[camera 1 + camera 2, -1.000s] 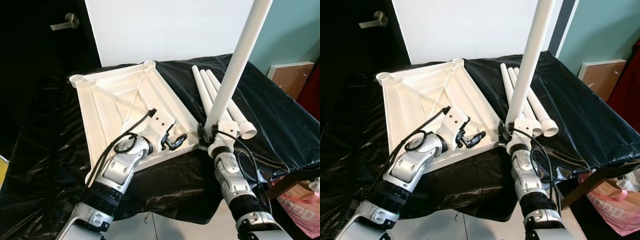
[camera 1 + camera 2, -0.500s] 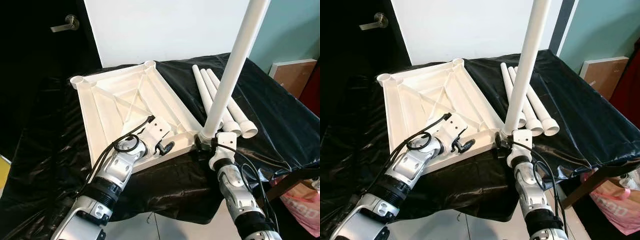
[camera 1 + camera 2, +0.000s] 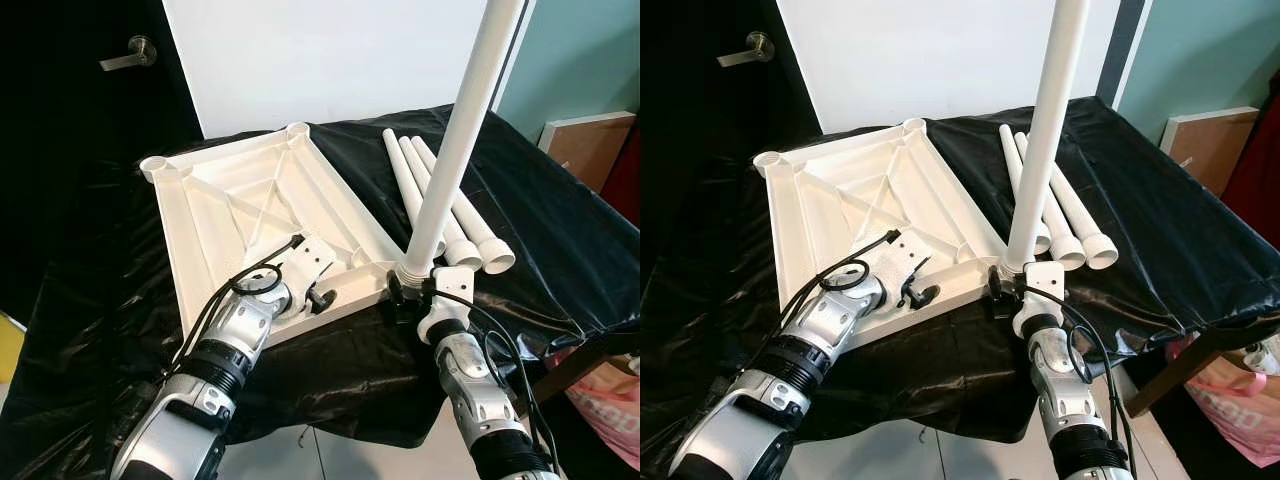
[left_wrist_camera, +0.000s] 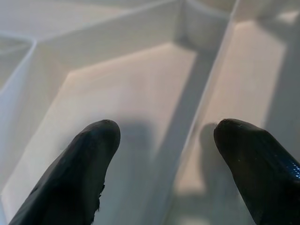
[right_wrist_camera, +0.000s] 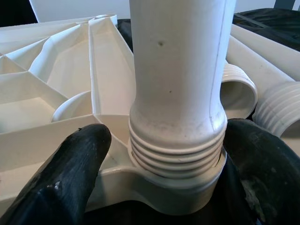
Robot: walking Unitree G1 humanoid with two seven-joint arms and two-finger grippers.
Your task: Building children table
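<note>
Left gripper (image 3: 318, 297) hovers just above the near edge of the tabletop (image 3: 215, 225), fingers (image 4: 79, 173) spread apart over its ribbed underside with nothing between them. That white tabletop lies upside down on a black sheet (image 3: 100, 300) covering a table, with round sockets at its corners. At the tabletop's near right corner, the right gripper (image 3: 405, 292) is open around the base of a white leg (image 3: 455, 150), which stands upright with its threaded end (image 5: 176, 150) seated in the corner socket. Just right of the tabletop, three more legs (image 3: 470, 225) lie side by side on the sheet.
</note>
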